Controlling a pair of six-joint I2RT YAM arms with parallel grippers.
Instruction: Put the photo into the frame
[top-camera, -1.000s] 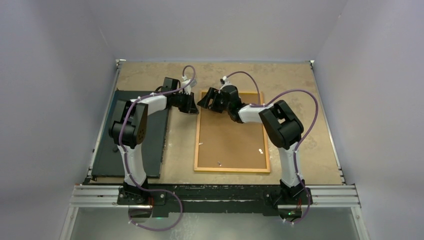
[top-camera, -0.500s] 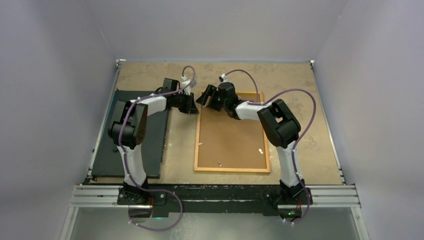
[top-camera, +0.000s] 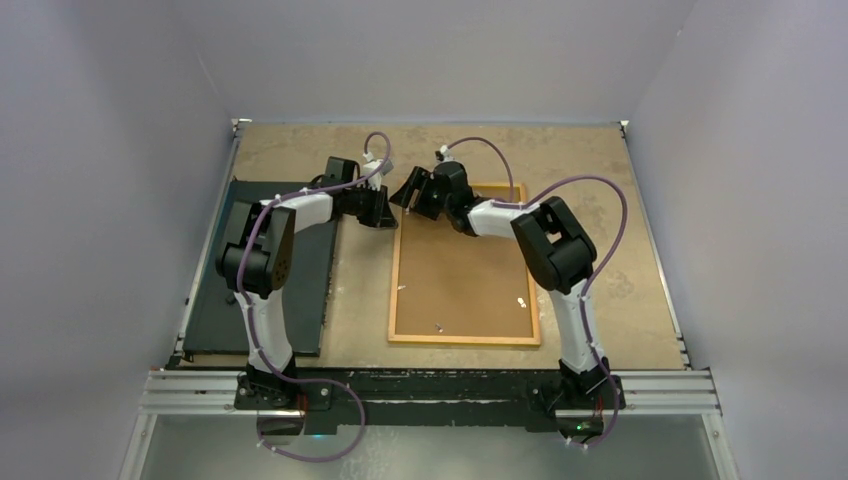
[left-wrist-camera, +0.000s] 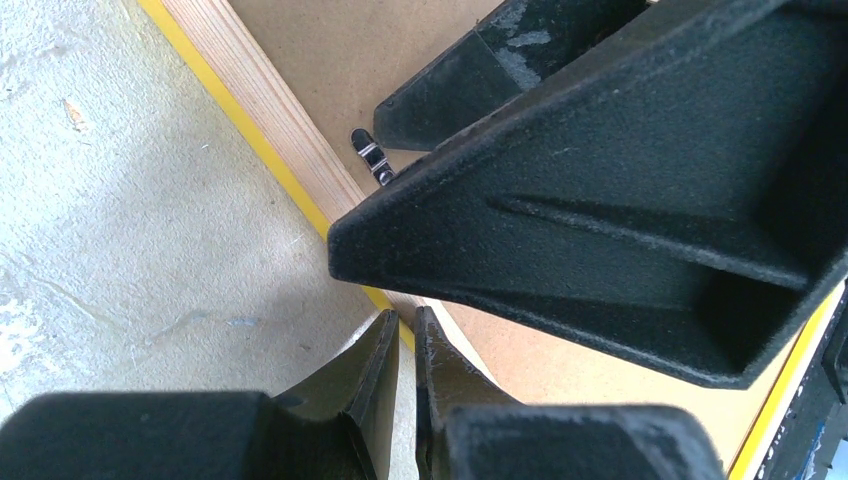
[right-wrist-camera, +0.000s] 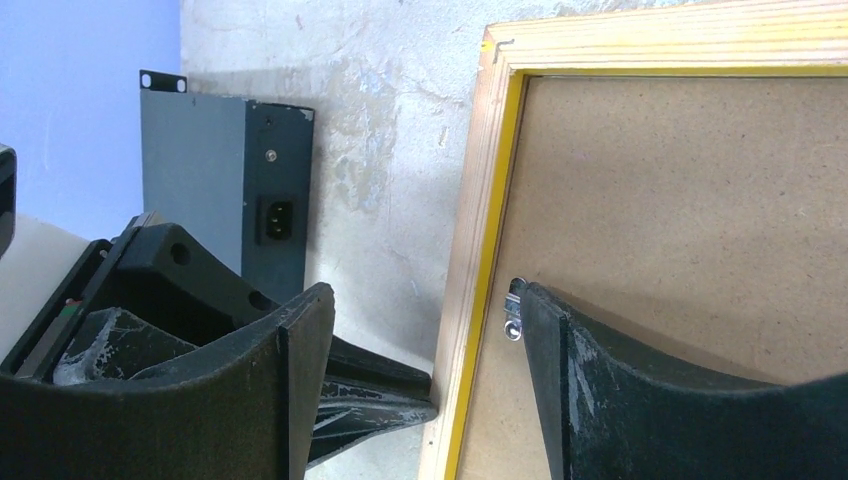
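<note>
Progress looks late rather than early, though the deciding thing is hidden. The thin rectangular frame with the yellow-orange border lies flat in the middle of the tan desk, back side up. A plain brown backing board fills its opening from rail to rail. The photo shows in none of the views, so it may already sit beneath that board, but that cannot be told from here. The black flat board lies apart along the desk's left side, under the left arm. Both arms work at the frame's far left corner. The left pincer is clenched, tips together on nothing, just beside the outer yellow edge of the left rail; whether it touches the wood cannot be told. The right pincer is released and grasps nothing. Its jaws stand astride that same rail — one finger outside over the bare desk, the other inside over the backing, right beside a small metal retaining tab. Judging by this, the loading may be done and the fastening is what remains: the tabs would need turning over the backing — this corner tab first — before the frame could be called closed.
</note>
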